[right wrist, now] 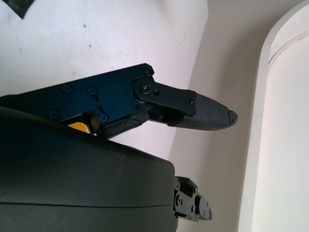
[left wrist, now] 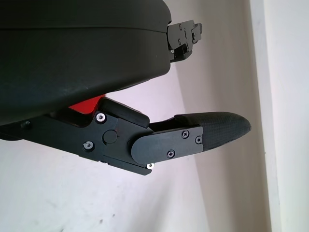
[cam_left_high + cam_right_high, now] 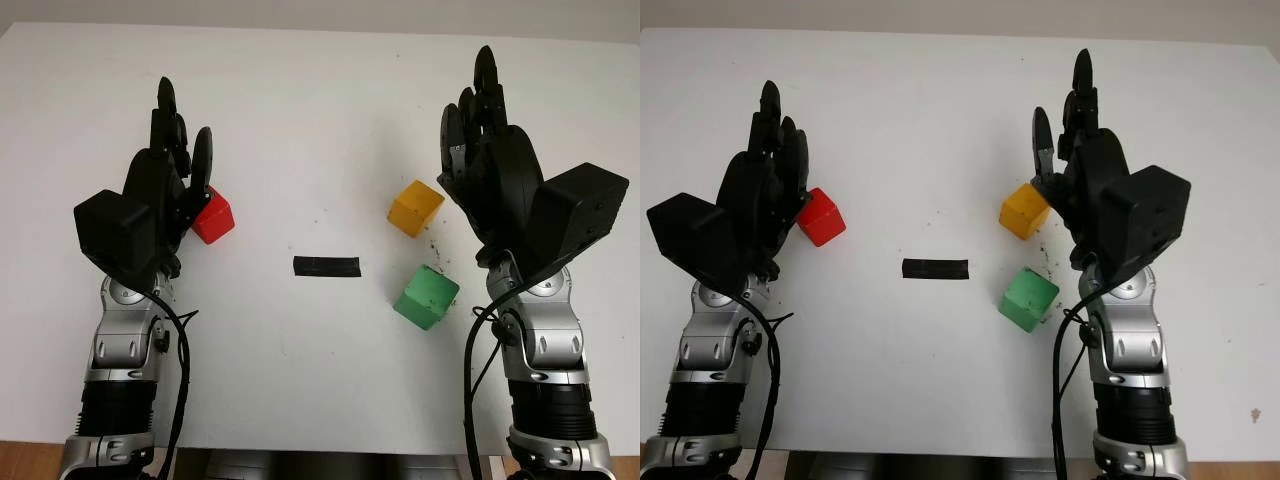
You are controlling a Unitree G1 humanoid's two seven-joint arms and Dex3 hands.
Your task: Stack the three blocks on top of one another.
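The red block [image 3: 213,217] sits on the white table [image 3: 300,120] at the left, and my left hand [image 3: 185,140] is open just to the left of it, raised well above the table. In the left wrist view a sliver of the red block [image 2: 87,104] peeks out under the palm. At the right the yellow block [image 3: 415,207] lies tilted, with the green block [image 3: 426,296] just in front of it, closer to me. My right hand [image 3: 468,100] is open, just right of the yellow block. A bit of the yellow block [image 1: 77,126] shows in the right wrist view.
A short strip of black tape [image 3: 326,267] marks the table's middle, between the red block and the green one. Small dark specks dot the surface around the yellow and green blocks. The table's front edge runs close to both forearms.
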